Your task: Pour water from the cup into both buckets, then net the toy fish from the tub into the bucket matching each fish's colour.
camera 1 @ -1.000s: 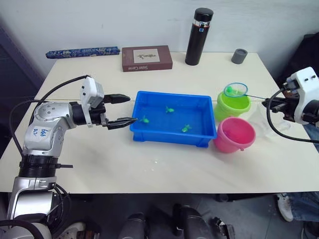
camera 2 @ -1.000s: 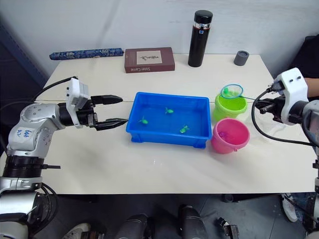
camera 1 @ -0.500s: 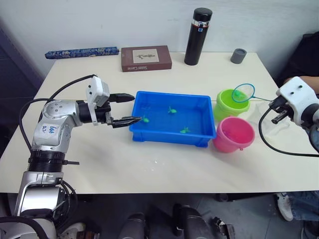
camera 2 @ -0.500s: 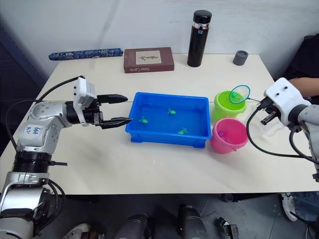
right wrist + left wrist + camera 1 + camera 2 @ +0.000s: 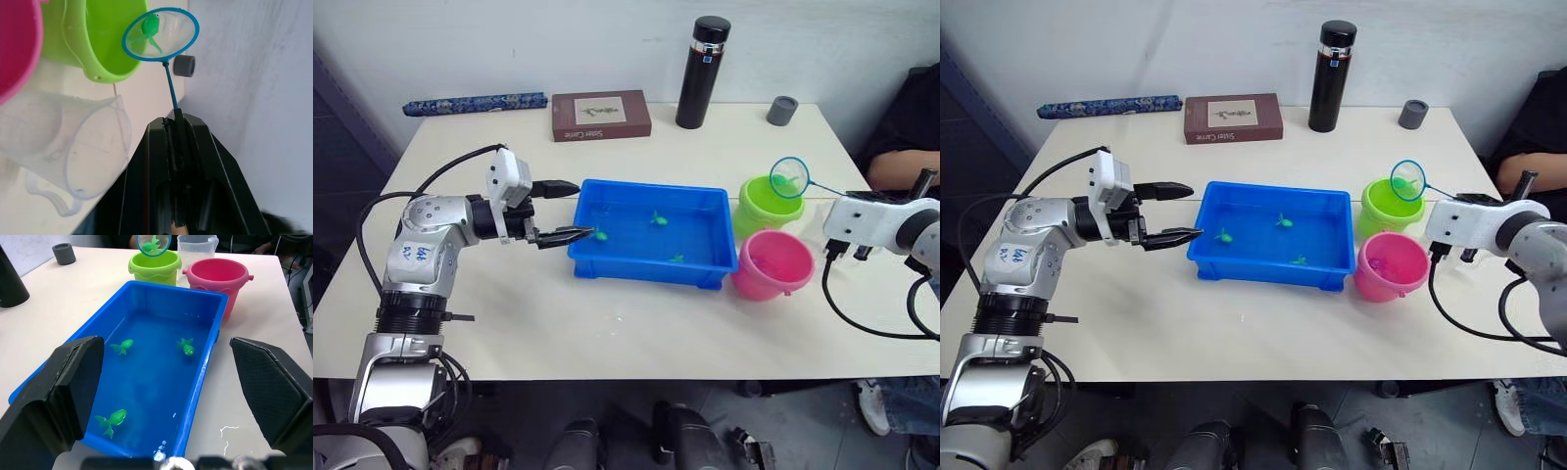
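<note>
My right gripper (image 5: 177,147) is clamped on the thin handle of the net (image 5: 789,177), holding the hoop above the green bucket (image 5: 769,205). One green fish (image 5: 149,27) sits in the mesh. The pink bucket (image 5: 774,263) stands just beside the green one, nearer me. The blue tub (image 5: 652,233) holds water and three green fish (image 5: 186,346). My left gripper (image 5: 570,210) hangs at the tub's left end, fingers spread wide, nothing in them. The clear cup (image 5: 73,152) stands on the table (image 5: 607,323) beside the green bucket, on the far side from the tub.
</note>
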`<state>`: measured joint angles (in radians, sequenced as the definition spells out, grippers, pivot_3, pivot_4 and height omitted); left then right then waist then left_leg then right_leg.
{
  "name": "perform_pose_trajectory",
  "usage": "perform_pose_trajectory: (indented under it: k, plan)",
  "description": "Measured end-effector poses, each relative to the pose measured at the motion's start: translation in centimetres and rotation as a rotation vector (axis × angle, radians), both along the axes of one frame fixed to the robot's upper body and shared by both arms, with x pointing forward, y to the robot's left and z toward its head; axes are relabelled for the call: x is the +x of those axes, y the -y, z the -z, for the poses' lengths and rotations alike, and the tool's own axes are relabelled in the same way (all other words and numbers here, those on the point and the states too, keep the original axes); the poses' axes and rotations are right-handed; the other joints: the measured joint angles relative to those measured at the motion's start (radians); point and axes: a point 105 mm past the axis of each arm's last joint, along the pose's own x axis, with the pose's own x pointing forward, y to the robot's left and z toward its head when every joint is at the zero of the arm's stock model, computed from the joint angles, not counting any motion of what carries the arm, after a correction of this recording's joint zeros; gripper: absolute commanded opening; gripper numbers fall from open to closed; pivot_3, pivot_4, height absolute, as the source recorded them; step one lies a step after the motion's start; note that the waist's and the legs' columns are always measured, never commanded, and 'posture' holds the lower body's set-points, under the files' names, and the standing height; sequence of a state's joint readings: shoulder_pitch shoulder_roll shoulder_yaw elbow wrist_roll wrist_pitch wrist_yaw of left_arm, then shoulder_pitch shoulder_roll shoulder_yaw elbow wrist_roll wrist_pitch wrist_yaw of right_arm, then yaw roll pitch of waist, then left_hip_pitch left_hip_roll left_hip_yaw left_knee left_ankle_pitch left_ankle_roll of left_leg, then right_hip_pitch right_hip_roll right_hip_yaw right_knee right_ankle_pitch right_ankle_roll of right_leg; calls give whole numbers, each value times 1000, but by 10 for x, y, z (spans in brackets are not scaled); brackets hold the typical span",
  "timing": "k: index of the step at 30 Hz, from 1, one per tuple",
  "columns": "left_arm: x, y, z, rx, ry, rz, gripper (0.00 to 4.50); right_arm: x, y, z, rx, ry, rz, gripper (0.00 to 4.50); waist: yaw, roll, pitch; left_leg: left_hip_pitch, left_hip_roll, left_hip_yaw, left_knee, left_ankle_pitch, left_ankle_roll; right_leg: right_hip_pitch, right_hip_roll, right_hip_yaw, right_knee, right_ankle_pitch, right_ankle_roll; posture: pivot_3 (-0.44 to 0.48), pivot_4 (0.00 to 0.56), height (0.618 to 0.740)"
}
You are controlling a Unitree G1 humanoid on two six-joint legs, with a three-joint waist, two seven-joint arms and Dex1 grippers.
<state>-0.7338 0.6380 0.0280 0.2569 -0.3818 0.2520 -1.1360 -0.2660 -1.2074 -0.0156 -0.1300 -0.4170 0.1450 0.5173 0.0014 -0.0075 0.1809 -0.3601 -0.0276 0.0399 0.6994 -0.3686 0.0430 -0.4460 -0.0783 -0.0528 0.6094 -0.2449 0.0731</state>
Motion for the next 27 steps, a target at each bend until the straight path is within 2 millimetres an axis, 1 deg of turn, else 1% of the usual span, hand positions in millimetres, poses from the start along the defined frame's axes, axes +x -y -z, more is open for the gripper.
perform_pose_trajectory:
  k: [6,12,16,18,21,25,27]
  plan:
    - [0,1,0,0,2,1,4444,-4,-2,8,-173,67,-32,0,0,0,0,0,0,0,0,0,0,0,0,0,0,0,0,0,150,740]
    - [0,1,0,-1,1,3,4444,-7,-11,-1,-400,231,-98,0,-1,0,0,0,0,0,0,1,-1,0,1,0,1,0,0,0,150,740]
    - [0,1,0,-1,1,3,4444,-10,-13,3,-461,253,-127,0,-1,0,0,1,0,1,0,1,-2,0,1,0,1,0,0,0,150,740]
    - [0,1,0,-1,1,2,4444,-12,-11,5,-481,254,-124,0,0,0,0,1,0,1,0,1,-2,0,1,0,1,0,0,0,150,740]
    - [0,1,0,-1,1,2,4444,-13,-9,0,-504,275,-114,0,-1,0,0,1,0,1,0,1,-2,1,1,0,1,0,0,0,150,740]
    - [0,1,0,-1,-1,2,4444,-13,-9,2,-512,273,-113,0,-1,0,0,2,0,1,0,1,-2,1,1,1,2,0,0,0,150,740]
    - [0,1,1,-1,-2,2,4444,-13,-12,2,-504,276,-129,0,-2,0,0,2,0,1,0,1,-2,1,1,1,2,0,0,0,150,740]
